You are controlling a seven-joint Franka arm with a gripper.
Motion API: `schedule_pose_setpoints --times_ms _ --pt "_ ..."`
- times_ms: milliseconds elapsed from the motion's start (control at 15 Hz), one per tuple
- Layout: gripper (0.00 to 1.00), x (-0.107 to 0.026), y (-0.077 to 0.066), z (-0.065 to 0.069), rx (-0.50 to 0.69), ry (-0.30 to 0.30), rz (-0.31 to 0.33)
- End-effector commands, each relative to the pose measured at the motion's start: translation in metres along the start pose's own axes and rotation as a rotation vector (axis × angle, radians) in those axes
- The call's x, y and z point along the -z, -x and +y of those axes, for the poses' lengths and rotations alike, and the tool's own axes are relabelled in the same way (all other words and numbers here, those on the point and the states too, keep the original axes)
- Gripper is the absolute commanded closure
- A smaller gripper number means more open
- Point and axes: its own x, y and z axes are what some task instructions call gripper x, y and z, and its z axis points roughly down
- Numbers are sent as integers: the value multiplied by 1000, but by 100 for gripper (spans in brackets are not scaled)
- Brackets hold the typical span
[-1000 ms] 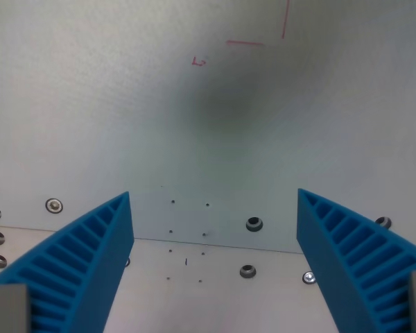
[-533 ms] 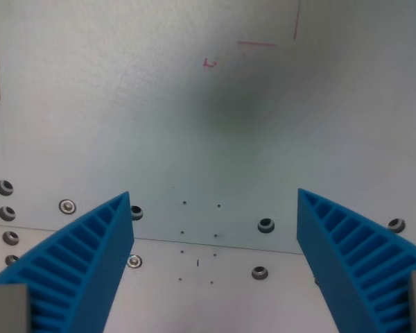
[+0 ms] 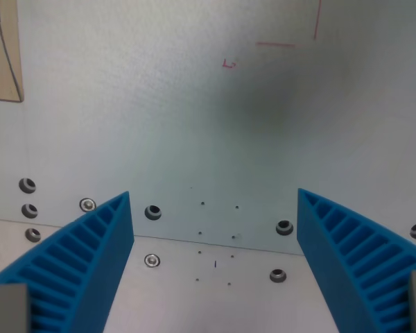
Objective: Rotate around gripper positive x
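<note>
Pale grey counter (image 3: 194, 125) fills the frame, blue ribbed tool (image 3: 215, 222) spread wide and holding nothing at the lower edge, so turn slowly about its own axis, clear of bolt heads (image 3: 152, 211) below.

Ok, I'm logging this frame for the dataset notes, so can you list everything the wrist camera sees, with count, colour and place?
white panel: one, pale grey-white, fills most of the view.
red pen marks: a corner-shaped line and a small scribble, red, top right of the panel.
tan strip: one, beige with a dark curved line, top left edge, cut off by the frame.
screws and screw holes: about ten visible, metallic or dark, in rows across the lower part.
small dots: a cluster of tiny dark dots, lower centre.
seam line: one, thin and dark, crossing the lower part.
claw: one, two ribbed blue fingers at lower left and lower right, wide apart, nothing between them.
</note>
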Motion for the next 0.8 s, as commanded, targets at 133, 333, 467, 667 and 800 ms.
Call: schedule_pose_setpoints --times_ms 133,333,467,667,800 --pt "0 4 0 5 18 -203 -8" --pt "0 4 0 5 18 -238 -9" --pt "0 4 0 5 18 -262 -9" --pt "0 4 0 5 18 -297 -9" --pt "0 4 0 5 17 -320 -9"
